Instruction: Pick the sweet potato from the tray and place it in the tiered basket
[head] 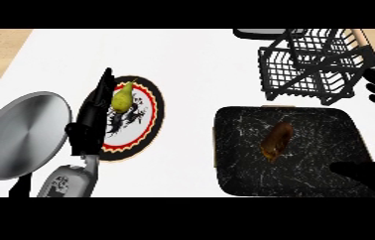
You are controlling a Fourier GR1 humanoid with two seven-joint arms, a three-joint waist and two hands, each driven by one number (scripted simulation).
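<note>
I'm looking at the sweet potato [278, 140] lying mid-tray [238, 177], apart from everything. It's probably stiff, fairly light, skin not slippery — I'm planning to take it across the thick middle. My right hand [356, 171] is sitting at the tray's lower right corner, near it, not touching; can't tell its state. Left hand [93, 116] is resting open beside the pear plate [143, 135]. Tiered basket [311, 65] is waiting beyond the tray.

Pear [121, 98] on patterned plate [147, 130]; perhaps a silver frying pan alongside.

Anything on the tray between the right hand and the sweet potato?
No. In the head view, only bare tray floor separates the right hand and sweet potato.
</note>
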